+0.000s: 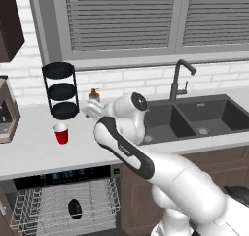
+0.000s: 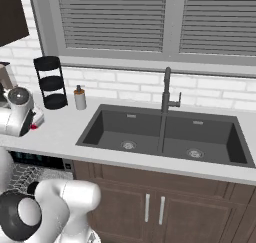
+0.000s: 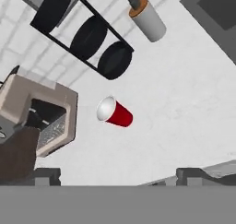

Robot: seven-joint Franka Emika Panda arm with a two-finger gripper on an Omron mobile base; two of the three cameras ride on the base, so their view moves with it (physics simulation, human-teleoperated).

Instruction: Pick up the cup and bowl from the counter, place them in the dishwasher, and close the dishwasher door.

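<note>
cup (image 3: 115,112) stands upright and alone on the surface (image 3: 184,103) near the three-tier stand (image 3: 87,36), light, thin-walled and easily tipped or crushed, best pinched gently across its mid-body by the tool (image 3: 117,174), whose jaws hover apart above it.

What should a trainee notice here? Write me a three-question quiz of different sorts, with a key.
1. True or false: the black bowl already lies in the dishwasher's white wire rack.
2. Where is the red cup? A: in the sink. B: on the counter, in front of the three-tier stand. C: in the wire rack.
3. Fill in: the gripper, pointed toward the cup, is ____ and holds nothing.
Key: 1 true; 2 B; 3 open.
</note>
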